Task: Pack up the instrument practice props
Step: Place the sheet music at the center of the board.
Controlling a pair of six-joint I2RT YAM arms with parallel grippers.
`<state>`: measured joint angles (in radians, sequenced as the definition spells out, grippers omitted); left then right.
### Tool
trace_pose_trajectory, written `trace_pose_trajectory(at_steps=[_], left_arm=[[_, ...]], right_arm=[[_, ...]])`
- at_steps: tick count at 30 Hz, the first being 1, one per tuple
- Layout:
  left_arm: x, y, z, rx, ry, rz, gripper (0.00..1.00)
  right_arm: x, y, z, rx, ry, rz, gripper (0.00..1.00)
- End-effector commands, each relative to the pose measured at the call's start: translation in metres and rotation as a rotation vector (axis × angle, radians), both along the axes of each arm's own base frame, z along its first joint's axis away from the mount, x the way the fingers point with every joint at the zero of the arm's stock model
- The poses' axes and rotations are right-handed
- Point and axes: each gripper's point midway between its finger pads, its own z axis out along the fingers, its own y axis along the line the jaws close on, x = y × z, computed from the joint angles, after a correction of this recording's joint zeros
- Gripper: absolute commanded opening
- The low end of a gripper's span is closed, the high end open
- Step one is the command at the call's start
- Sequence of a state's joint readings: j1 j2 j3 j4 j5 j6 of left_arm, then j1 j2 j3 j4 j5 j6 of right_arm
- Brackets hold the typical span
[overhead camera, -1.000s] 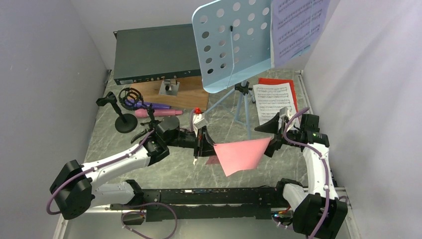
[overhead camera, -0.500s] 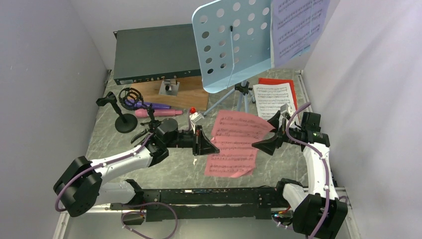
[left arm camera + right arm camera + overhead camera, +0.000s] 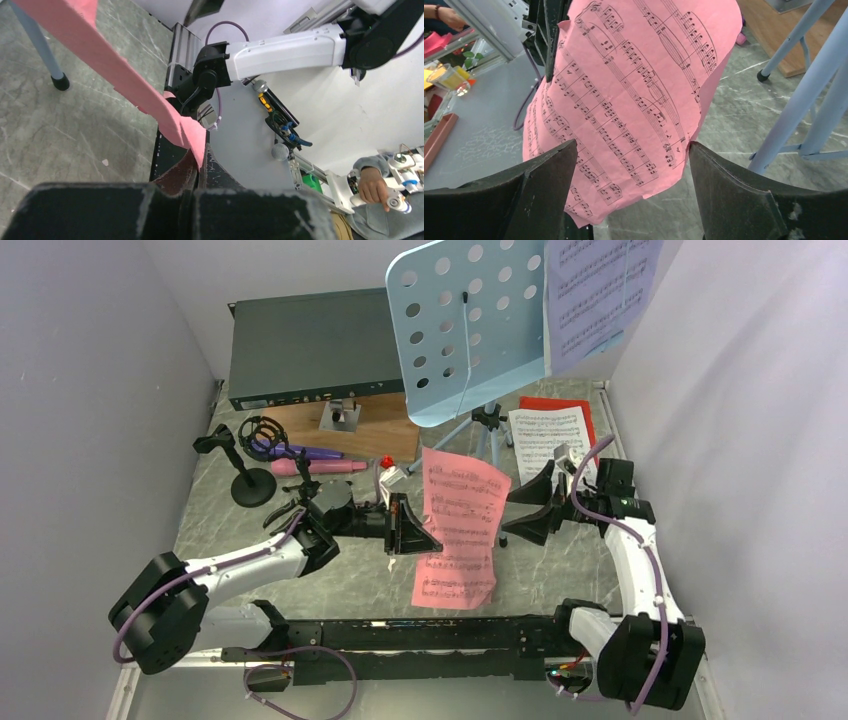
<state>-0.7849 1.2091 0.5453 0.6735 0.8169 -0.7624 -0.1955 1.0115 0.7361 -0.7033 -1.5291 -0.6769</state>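
Pink music sheet, over table centre, pinched at left edge by clamped left gripper. Right gripper spread wide just beside right edge, gripping nothing. Could slip or tear from single-edge hold, or snag light-blue music tripod leg behind. Limp, curled, printed staves, lower end drooping low.

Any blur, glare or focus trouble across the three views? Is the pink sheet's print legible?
Top external: evenly lit, sharp, no glare; staves on the pink sheet show. Left wrist: left tool dark and soft up close, sheet edge-on, no print visible. Right wrist: notes crisp; right tool dark, slightly soft.
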Motion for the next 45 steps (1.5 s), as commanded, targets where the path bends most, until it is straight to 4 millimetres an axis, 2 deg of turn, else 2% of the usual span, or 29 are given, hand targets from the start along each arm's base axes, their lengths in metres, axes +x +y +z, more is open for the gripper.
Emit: trace_pose_trajectory(at_steps=[1, 7, 12, 16, 19, 23, 30, 37, 45], left_arm=[[-0.015, -0.003, 0.011, -0.036, -0.046, -0.097, 0.0], [-0.025, -0.004, 0.009, 0.0, -0.066, -0.146, 0.0], [-0.032, -0.003, 0.014, 0.033, -0.1, -0.178, 0.0], [-0.039, 0.006, 0.017, 0.121, -0.141, -0.193, 0.0], [-0.044, 0.012, 0.028, 0.14, -0.201, -0.218, 0.0], [-0.052, 0.022, 0.034, 0.199, -0.222, -0.267, 0.0], [-0.066, 0.028, 0.043, 0.296, -0.251, -0.351, 0.0], [-0.08, 0.024, 0.034, 0.42, -0.28, -0.427, 0.0], [-0.086, 0.015, 0.028, 0.519, -0.336, -0.461, 0.0]], right_arm=[[0.004, 0.006, 0.017, 0.038, -0.065, 0.062, 0.84], [0.021, 0.01, 0.003, -0.014, -0.015, 0.086, 0.84], [0.031, 0.008, -0.012, -0.063, 0.055, 0.091, 0.91], [0.034, 0.005, -0.022, -0.116, 0.092, 0.054, 0.95], [0.025, 0.01, -0.018, -0.112, 0.015, 0.077, 0.99], [0.003, 0.016, -0.013, -0.094, -0.061, 0.134, 1.0], [-0.01, 0.019, -0.007, -0.076, -0.162, 0.157, 1.0], [-0.013, 0.018, -0.006, -0.1, -0.212, 0.163, 1.0], [-0.013, 0.016, -0.008, -0.129, -0.212, 0.164, 1.0]])
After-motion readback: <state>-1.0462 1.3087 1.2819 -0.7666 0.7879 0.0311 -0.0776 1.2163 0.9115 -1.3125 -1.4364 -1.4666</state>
